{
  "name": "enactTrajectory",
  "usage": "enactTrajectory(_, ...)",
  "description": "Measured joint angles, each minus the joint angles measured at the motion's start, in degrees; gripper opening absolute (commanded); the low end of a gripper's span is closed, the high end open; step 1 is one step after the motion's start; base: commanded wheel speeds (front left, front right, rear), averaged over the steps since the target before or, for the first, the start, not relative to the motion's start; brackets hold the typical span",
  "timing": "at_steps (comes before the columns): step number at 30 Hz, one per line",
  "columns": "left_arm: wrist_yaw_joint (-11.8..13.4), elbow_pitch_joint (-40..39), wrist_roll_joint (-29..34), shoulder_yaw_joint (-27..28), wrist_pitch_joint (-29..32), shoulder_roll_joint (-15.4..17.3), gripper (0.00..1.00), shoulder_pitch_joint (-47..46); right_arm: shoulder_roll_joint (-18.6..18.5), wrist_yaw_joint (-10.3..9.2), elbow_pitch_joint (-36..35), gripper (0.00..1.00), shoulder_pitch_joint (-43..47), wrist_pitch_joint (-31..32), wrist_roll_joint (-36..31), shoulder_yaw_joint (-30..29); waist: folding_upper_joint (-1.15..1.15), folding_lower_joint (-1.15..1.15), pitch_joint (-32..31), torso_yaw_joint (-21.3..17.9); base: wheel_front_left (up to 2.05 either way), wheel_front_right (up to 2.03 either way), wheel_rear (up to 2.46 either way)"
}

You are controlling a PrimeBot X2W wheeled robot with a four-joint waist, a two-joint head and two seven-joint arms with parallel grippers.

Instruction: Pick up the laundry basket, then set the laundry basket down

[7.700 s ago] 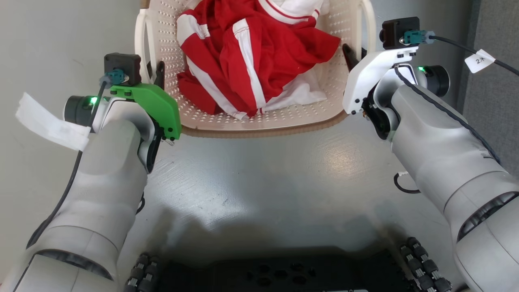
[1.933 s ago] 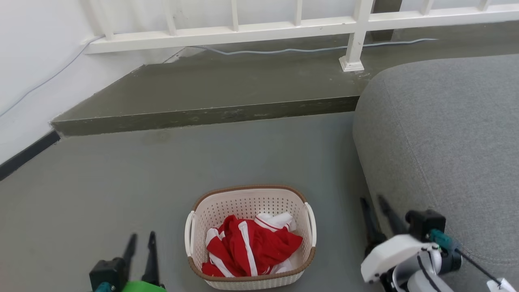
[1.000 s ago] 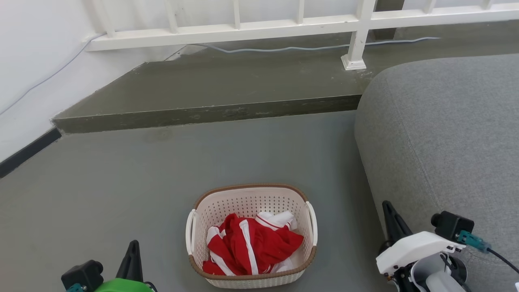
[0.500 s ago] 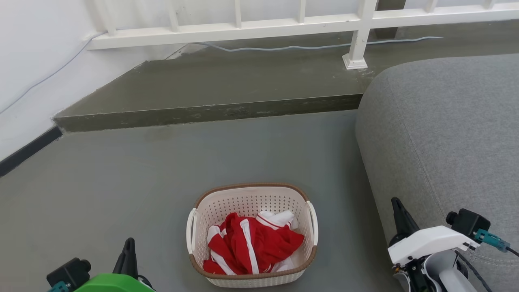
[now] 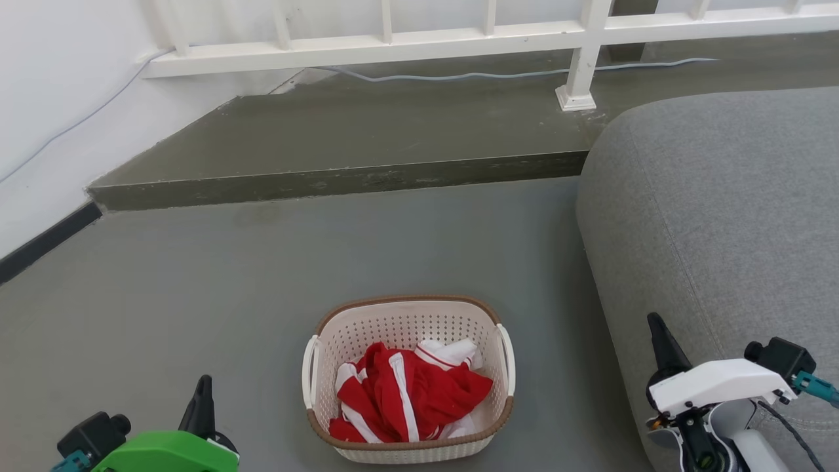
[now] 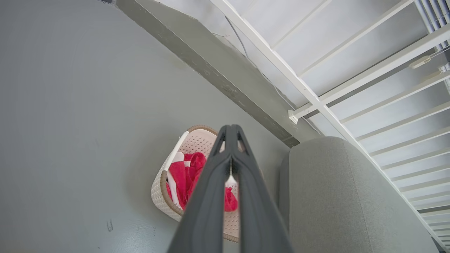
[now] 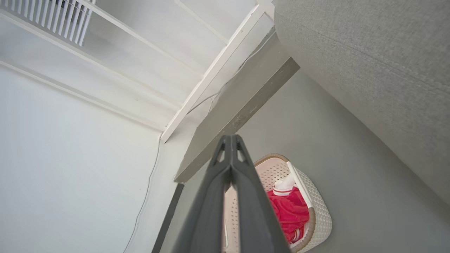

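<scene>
Laundry basket (image 5: 400,328) on floor (image 5: 196,275), red garment (image 5: 409,400) inside.

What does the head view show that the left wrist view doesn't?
Head view: the green left cover and the white right cover on the arms. Left wrist view: the left jaws, shut, up close, crossing the basket, plus upper bars of the railing. Both: the basket of red clothes, grey sofa, step, railing.

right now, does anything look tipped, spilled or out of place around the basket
Nothing stands out. The laundry basket sits upright on the floor, the red and white clothes bunched inside it, none over the rim. The left gripper and right gripper are shut and clear of it.
</scene>
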Motion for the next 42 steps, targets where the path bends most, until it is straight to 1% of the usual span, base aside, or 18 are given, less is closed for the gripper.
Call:
enactTrajectory(10,-0.7,0.2,-6.5,1.6,1.6,-0.1,0.0,-1.0,0.2,1.33,-0.2,0.0,-0.7,1.9,6.2,-2.4,0.0,0.0,0.1,0.1,0.0,0.0,0.0)
enactTrajectory(14,-1.1,0.4,-8.8,2.1,2.3,-0.2,0.0,-1.2,0.3,1.59,-0.3,0.0,-1.0,2.5,8.4,-3.5,0.0,0.0,0.2,0.2,0.0,0.0,0.0)
enactTrajectory(23,-2.5,0.6,-14.5,3.6,4.0,-0.3,0.0,-2.4,0.4,2.87,-0.3,0.0,-1.1,4.0,14.1,-5.7,0.0,0.0,0.3,0.3,0.0,0.0,0.0)
enactTrajectory(29,-3.1,0.8,-18.2,4.6,5.1,-0.4,0.0,-3.0,0.5,3.39,-0.4,0.0,-1.5,5.0,17.8,-7.2,0.0,0.0,0.3,0.4,0.0,0.0,0.0)
enactTrajectory(31,-3.2,0.8,-19.6,5.0,5.2,-0.4,0.0,-3.3,0.6,3.86,-0.4,0.0,-1.6,5.4,18.8,-7.6,0.0,0.0,0.4,0.4,0.0,0.0,0.0)
enactTrajectory(34,-3.6,0.8,-21.5,5.4,5.9,-0.4,0.0,-3.7,0.6,4.01,-0.5,0.0,-2.1,6.0,20.9,-8.3,0.0,0.0,0.4,0.5,0.0,0.0,0.0)
enactTrajectory(35,-3.6,0.9,-22.0,5.5,6.1,-0.5,0.0,-3.7,0.7,4.43,-0.5,0.0,-2.2,6.0,21.4,-8.6,0.0,0.0,0.4,0.5,0.0,0.0,0.0)
enactTrajectory(42,-4.5,1.0,-26.4,6.6,7.4,-0.5,0.0,-4.4,0.9,5.16,-0.6,0.0,-2.2,7.1,25.5,-10.3,0.0,0.0,0.5,0.6,0.0,0.0,0.0)
